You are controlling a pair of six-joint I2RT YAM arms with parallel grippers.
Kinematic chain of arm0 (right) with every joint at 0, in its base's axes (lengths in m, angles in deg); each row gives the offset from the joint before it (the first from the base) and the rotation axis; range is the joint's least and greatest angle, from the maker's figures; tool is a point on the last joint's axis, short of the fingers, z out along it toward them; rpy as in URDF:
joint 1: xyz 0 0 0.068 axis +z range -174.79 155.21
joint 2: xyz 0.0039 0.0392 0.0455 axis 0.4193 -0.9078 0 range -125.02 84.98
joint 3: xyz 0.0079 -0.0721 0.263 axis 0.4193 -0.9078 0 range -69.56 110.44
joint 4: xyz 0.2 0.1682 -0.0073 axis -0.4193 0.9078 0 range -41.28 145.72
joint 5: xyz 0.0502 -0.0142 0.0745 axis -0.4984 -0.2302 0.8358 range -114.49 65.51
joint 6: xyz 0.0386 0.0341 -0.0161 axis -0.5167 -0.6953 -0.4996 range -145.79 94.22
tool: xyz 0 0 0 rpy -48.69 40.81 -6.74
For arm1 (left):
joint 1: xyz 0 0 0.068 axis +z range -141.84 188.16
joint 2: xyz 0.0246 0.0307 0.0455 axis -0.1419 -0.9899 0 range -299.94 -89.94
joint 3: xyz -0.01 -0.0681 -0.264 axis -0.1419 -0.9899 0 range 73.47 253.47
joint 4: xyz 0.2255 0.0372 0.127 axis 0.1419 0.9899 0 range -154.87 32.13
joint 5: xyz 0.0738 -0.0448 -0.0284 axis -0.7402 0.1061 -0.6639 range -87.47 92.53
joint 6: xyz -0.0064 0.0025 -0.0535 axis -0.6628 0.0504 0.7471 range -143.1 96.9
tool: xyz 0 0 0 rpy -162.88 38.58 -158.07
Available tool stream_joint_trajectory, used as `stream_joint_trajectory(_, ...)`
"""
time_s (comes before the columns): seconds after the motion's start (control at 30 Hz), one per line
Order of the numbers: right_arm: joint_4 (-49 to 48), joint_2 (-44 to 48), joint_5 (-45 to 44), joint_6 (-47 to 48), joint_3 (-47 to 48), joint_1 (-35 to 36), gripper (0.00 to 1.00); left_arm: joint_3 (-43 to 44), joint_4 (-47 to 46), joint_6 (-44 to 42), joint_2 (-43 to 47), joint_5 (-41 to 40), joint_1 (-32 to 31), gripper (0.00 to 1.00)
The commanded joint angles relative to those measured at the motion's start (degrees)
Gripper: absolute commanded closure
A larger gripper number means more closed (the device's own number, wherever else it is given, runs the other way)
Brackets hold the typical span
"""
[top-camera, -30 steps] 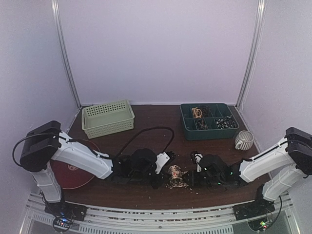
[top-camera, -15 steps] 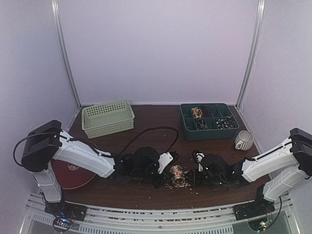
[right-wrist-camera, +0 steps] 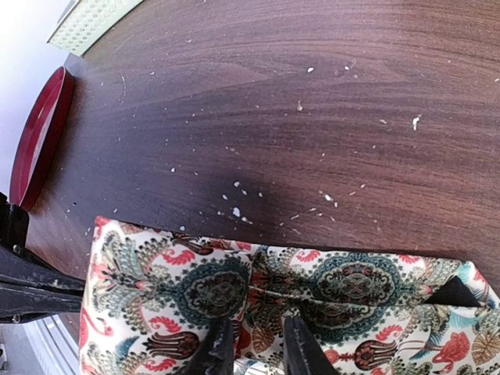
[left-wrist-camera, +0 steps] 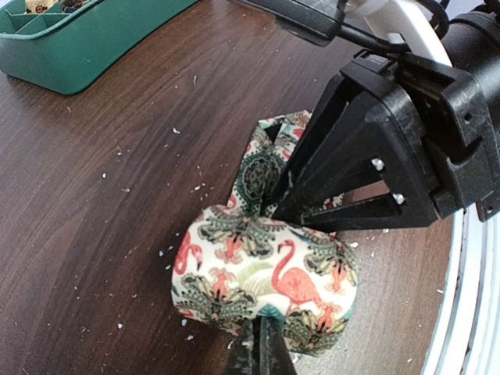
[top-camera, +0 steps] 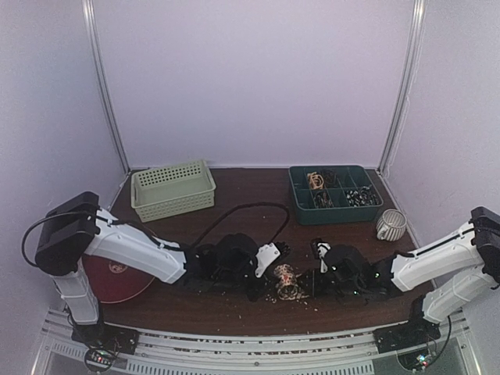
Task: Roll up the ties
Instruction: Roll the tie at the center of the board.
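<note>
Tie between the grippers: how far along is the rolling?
Done: most of the tie is wound into a compact roll. In hand: the left gripper pinches the roll's near edge, and the right gripper clamps the loose end behind it. Left: tucking that end in and releasing. No other tie shows.

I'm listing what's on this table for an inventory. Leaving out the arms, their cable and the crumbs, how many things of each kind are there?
tie: 1
basket: 1
tray: 1 (its small contents are too small to count)
plate: 1
mug: 1
Total: 5
</note>
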Motion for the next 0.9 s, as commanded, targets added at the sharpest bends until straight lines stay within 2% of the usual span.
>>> stream_joint_trajectory(0.0,1.5,1.6,-1.9,-0.8,-0.6,0.4,0.75,1.8,-0.8,-1.2,-1.5,0.5,-0.2,1.00)
stream_joint_trajectory(0.37,2.8,4.4,-5.7,-3.5,-1.9,0.3,0.74,3.4,-0.4,-2.0,-2.1,0.7,-0.2,0.99)
stream_joint_trajectory(0.63,6.0,9.1,-10.6,-5.2,-2.8,0.3,0.66,5.2,-0.6,-2.8,-3.6,1.8,-0.2,0.99)
stream_joint_trajectory(0.87,9.6,16.4,-12.4,-4.7,-3.1,-0.6,0.52,8.9,-1.6,-4.6,-6.7,5.5,-0.2,0.98)
